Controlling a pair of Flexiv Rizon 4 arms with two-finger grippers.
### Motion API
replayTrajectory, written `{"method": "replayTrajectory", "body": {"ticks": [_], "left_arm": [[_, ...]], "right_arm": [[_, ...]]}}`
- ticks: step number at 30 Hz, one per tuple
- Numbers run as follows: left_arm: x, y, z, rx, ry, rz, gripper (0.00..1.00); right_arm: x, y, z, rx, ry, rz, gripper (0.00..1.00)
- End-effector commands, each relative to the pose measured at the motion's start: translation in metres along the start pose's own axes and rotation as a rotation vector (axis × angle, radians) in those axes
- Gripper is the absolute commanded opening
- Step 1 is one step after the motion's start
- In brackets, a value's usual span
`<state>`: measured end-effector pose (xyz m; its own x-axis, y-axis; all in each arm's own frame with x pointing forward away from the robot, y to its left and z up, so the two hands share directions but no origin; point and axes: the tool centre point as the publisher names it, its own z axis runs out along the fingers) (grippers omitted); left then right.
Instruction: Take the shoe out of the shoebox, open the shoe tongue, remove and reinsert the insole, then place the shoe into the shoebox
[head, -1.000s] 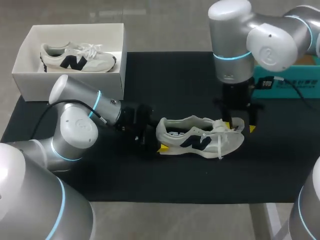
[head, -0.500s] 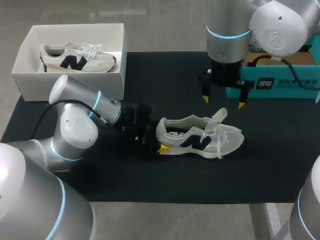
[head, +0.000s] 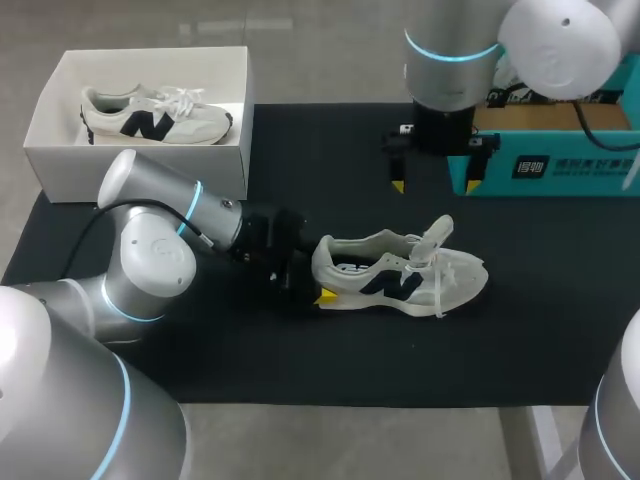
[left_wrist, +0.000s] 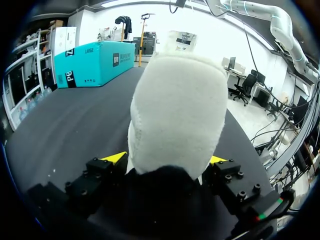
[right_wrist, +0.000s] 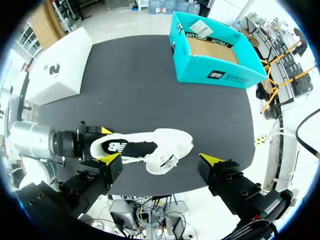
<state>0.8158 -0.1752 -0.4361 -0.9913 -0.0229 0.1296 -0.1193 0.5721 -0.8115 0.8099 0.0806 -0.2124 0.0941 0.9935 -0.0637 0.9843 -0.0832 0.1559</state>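
A teal cardboard box (head: 565, 170) stands open at the far right of the black-covered counter (head: 330, 150). Its inside looks brown, perhaps a cardboard liner, and a white tag (right_wrist: 202, 27) lies in one corner.

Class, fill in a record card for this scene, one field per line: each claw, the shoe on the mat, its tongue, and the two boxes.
left claw: shut on the heel of the shoe
right claw: open, empty, above the black mat, apart from the shoe
shoe: upright on the black mat, outside both boxes
tongue: standing up from the shoe's opening
white shoebox: open-topped, holds a second shoe
teal box: open-topped, at the mat's far right
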Motion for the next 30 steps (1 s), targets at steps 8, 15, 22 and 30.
{"method": "replayTrajectory", "body": {"ticks": [8, 15, 22, 30], "left_arm": [[-0.002, 0.003, 0.002, -0.001, 0.001, 0.000, 0.00], [-0.002, 0.003, 0.002, -0.001, 0.001, 0.000, 0.00], [-0.002, 0.003, 0.002, -0.001, 0.001, 0.000, 0.00], [-0.002, 0.003, 0.002, -0.001, 0.001, 0.000, 0.00]], "right_arm": [[0.008, 0.006, -0.002, -0.045, -0.015, -0.086, 1.00], [0.038, 0.037, -0.013, -0.337, 0.045, -0.730, 1.00], [0.066, 0.045, -0.016, -0.321, 0.025, -1.236, 1.00], [0.067, 0.024, -0.010, -0.332, 0.086, -1.492, 1.00]]}}
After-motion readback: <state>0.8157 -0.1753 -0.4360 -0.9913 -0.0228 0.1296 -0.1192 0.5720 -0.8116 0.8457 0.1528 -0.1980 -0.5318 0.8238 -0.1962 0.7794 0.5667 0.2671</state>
